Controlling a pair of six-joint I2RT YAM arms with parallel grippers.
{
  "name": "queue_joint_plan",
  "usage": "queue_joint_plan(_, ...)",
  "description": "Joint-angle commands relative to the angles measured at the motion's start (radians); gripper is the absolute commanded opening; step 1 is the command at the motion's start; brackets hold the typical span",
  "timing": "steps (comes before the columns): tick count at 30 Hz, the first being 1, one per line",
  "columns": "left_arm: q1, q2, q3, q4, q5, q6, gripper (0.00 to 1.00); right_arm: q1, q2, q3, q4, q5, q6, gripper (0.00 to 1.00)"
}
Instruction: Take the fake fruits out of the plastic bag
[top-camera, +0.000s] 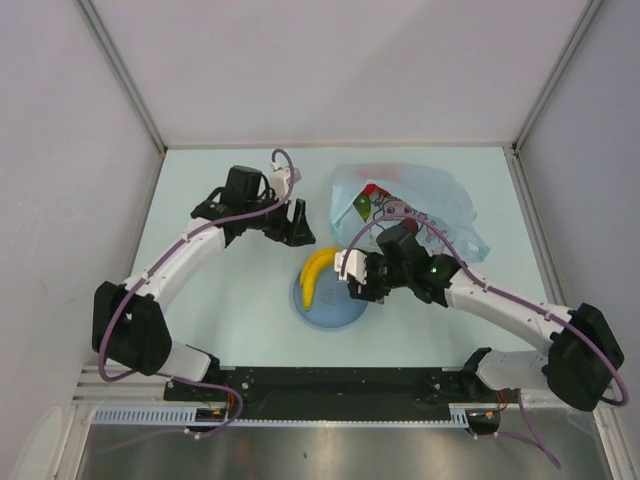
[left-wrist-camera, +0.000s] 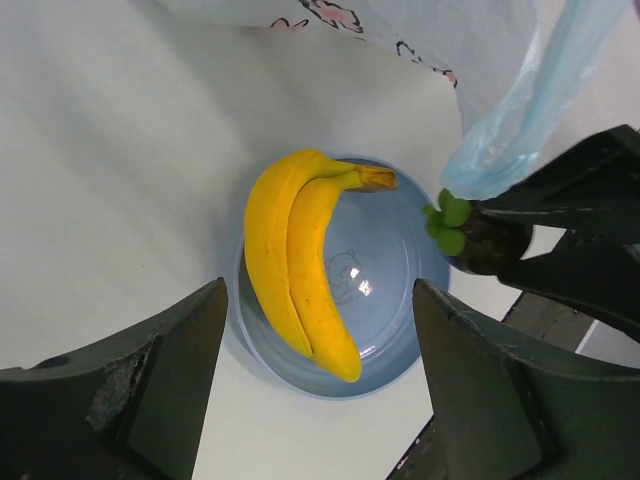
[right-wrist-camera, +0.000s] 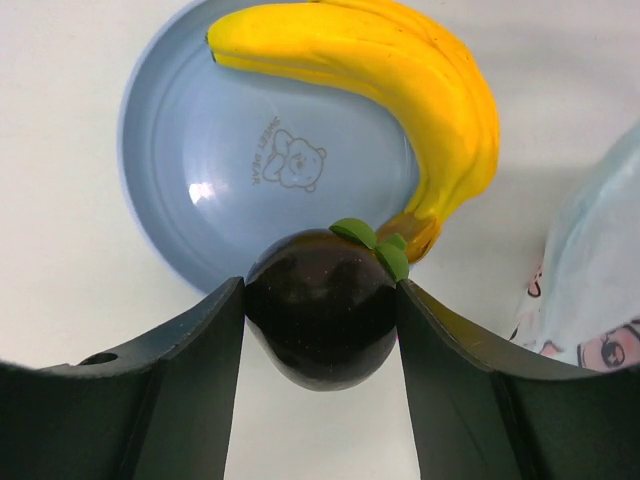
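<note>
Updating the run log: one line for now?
right claw: gripping dark fruit by plate rim | left claw: open, empty | banana: on plate

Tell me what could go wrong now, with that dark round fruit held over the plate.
1. The dark fruit sits pinched in the right jaws over the plate's rim; released here, it may roll off onto the table.
2. The banana lies close by, so the fruit could bump it.
3. A fold of the bag hangs beside those jaws and might snag.
</note>
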Motion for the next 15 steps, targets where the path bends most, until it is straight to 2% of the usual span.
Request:
queue_joint_plan(1,-0.005,-0.059,0.014,0.021,0.033,-0.002,0.79,-0.005,0.049,0.005,0.137,-0.045,-0.081,0.32)
queue_joint_plan(10,-0.006,-0.082,0.001,0.005,0.009,0.022,0.79,0.002,0.135,0.003,0.24,-0.12,-0.084,0.34)
queue_joint_plan(15,-0.005,-0.085,-0.006,-0.012,0.027,0.011,0.79,0.019,0.207,0.005,0.305,-0.074,-0.079,0.36)
